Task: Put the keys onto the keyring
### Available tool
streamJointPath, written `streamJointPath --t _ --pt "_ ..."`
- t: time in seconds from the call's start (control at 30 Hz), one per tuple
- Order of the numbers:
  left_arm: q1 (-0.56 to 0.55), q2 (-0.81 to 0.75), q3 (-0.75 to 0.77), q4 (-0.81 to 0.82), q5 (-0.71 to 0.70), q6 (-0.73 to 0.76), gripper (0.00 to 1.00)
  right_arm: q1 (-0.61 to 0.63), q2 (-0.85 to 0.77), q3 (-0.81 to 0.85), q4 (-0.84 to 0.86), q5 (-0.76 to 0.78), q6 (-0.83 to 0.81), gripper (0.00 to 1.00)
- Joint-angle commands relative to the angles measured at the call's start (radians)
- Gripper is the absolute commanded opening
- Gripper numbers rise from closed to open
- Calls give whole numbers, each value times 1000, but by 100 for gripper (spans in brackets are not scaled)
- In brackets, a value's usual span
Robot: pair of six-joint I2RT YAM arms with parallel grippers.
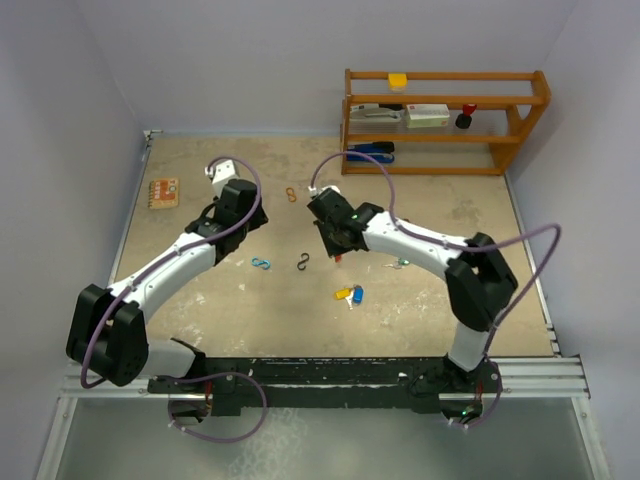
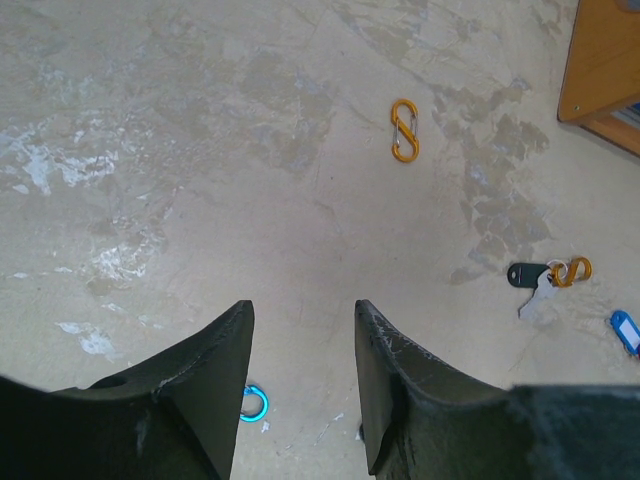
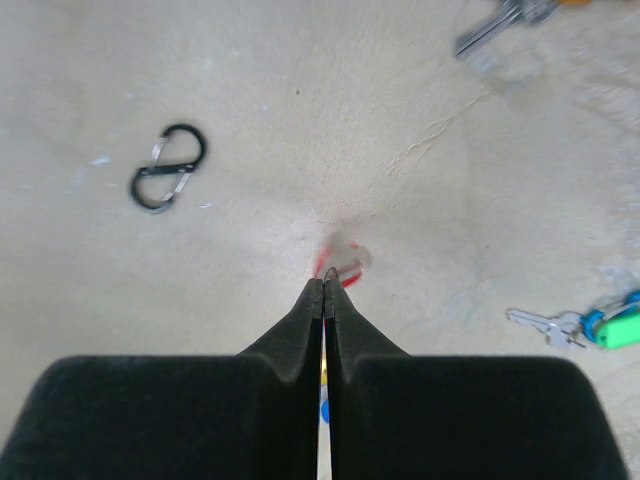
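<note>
Worn beige tabletop [image 1: 260, 320] fills the top view, with a wooden shelf rack [image 1: 445, 120] at upper right.

On the left wrist view I see the left gripper [image 2: 303, 305] with jaws apart and nothing between them, over bare table. A small blue carabiner clip [image 2: 255, 403] peeks out beside its left finger. An orange S-shaped carabiner clip [image 2: 404, 130] lies upper centre. A black-headed key [image 2: 528, 280] sits at right centre, touching a second orange clip [image 2: 573, 270].

The right gripper [image 3: 323, 282] has its jaws pressed together. A blurred red object [image 3: 340, 262] sits right at the tips; I cannot tell whether it is pinched. A black S-shaped carabiner clip [image 3: 168, 168] lies upper left of that view, and green-and-blue-headed keys [image 3: 600, 325] at the right edge.

The yellow-and-blue-headed keys [image 1: 350, 294] lie centre of the top view, lower in frame than the right gripper.
</note>
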Motion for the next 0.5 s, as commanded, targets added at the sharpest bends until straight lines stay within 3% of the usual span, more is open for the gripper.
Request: streamJointPath --t 0.0,0.17,0.47 --pt "7 -36 -42 81 67 -10 42 4 -177 -43 88 28 16 0" --pt "-7 -54 -131 213 175 -26 42 0 -281 -98 159 37 27 0" --pt "-181 -31 -154 234 69 -20 43 -16 -396 -147 191 62 35 0"
